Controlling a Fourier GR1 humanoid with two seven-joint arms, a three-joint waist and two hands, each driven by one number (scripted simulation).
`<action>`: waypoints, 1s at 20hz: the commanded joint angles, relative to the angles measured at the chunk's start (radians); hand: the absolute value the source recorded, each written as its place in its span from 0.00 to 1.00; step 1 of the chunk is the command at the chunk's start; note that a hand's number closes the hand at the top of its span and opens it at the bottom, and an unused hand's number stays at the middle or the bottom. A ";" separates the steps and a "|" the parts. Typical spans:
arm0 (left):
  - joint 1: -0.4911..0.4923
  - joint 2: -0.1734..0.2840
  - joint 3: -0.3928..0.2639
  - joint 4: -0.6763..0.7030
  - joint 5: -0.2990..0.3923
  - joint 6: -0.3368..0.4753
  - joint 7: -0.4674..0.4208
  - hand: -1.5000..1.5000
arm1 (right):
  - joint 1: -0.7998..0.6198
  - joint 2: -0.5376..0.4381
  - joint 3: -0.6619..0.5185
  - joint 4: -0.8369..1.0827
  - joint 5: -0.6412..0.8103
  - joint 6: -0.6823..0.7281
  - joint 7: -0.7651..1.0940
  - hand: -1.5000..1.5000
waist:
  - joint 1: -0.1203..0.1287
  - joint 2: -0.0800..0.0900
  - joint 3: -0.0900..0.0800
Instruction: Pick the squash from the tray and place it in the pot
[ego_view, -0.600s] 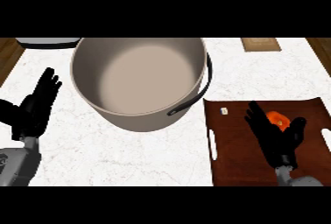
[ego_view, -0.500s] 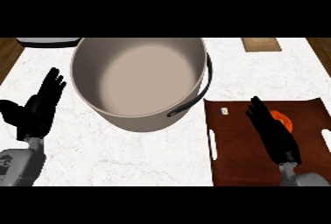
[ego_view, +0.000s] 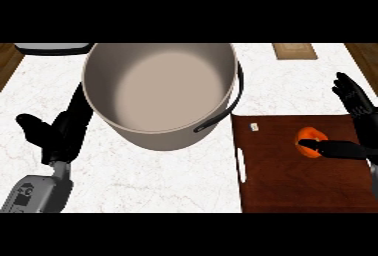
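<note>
The small round orange squash (ego_view: 309, 138) is lying on the dark brown rectangular tray (ego_view: 295, 177), near its middle, and is being touched by the thumb of the black right hand (ego_view: 354, 120), whose fingers are being held spread and raised beyond it. The large grey round pot (ego_view: 161, 92) is standing just left of the tray. The black left hand (ego_view: 63, 131) is being held open, fingers straight, beside the pot on the white marble counter (ego_view: 170, 175).

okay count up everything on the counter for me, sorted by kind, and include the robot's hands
Pots: 1, the big pot
Trays: 1, the brown tray
Squashes: 1, the orange squash
Hands: 2, left hand and right hand
Boards: 1, the flat brown board
Other things: 1, the grey and black object at the back
Total: 7
</note>
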 joint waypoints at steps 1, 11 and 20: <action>0.045 -0.032 -0.034 -0.062 -0.002 0.026 0.046 0.50 | 0.088 -0.063 -0.085 -0.051 0.092 -0.051 -0.251 0.00 | -0.016 0.000 0.003; 0.095 -0.011 -0.056 -0.204 -0.037 0.046 0.133 0.50 | 0.338 -0.411 -0.214 -0.320 0.150 0.100 0.024 0.00 | -0.007 0.005 -0.001; 0.092 -0.044 -0.079 -0.246 -0.063 0.072 0.177 0.50 | 0.317 -0.599 -0.245 -0.502 0.070 0.306 0.456 0.00 | 0.011 0.010 -0.001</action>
